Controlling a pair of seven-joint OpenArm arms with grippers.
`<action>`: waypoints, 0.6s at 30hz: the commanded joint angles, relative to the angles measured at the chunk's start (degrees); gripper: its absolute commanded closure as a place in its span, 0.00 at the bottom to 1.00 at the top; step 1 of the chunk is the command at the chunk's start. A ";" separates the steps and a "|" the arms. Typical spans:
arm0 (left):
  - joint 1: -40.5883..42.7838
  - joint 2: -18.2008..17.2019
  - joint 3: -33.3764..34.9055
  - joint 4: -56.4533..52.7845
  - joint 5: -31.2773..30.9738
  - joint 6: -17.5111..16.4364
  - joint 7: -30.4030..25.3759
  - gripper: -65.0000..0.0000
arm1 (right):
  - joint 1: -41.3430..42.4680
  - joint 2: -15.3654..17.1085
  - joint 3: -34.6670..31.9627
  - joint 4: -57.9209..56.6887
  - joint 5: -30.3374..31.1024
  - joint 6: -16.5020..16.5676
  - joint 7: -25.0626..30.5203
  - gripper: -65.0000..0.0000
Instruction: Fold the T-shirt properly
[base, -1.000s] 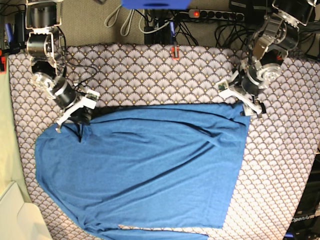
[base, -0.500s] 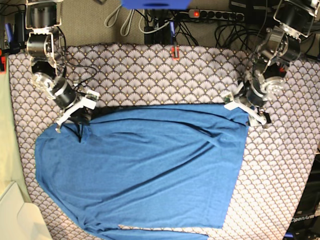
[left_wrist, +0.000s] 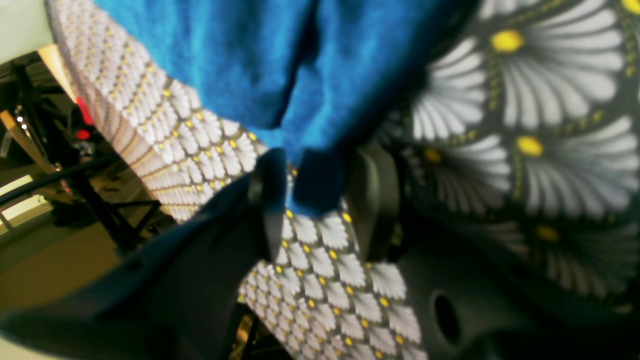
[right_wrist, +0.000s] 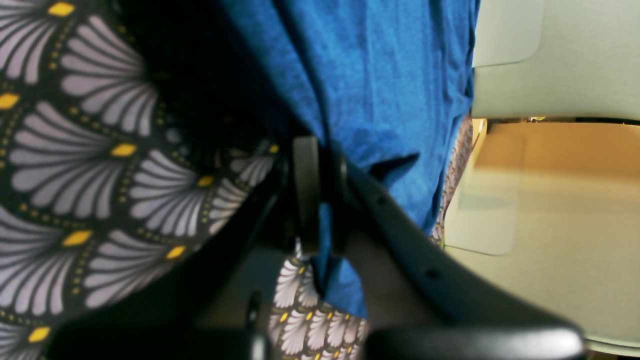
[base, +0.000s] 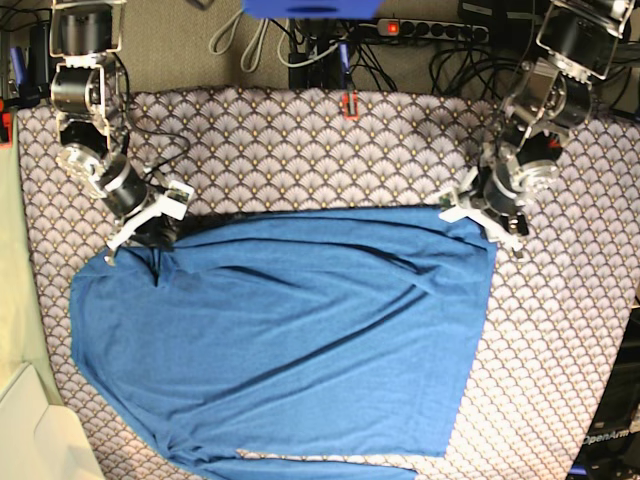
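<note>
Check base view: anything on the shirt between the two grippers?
Nothing. Between the right gripper and the left gripper lies only the T-shirt top edge, wrinkled, on the scallop-patterned table cloth.

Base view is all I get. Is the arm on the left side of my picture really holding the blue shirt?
Observer: Yes. Its wrist view shows the right gripper shut, with a fold of the T-shirt pinched between its fingers.
Operator: And the other arm?
Observer: The left gripper has its jaws apart, with a corner of the shirt between them.
Operator: Is it squeezing?
Observer: Not yet. The table cloth shows inside the gap, beside the corner.
</note>
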 joint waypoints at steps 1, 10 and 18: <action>-0.73 -0.72 -0.19 0.75 0.11 0.42 -0.09 0.64 | 0.77 0.69 0.38 1.09 0.76 -0.62 0.46 1.00; -0.73 -0.72 -0.28 0.75 0.11 0.42 0.17 0.65 | 0.77 0.69 0.38 1.09 0.76 -0.62 0.46 1.00; -0.73 -0.81 -0.19 0.75 0.11 0.42 -0.09 0.71 | 0.77 0.69 0.38 1.09 0.76 -0.62 0.37 1.00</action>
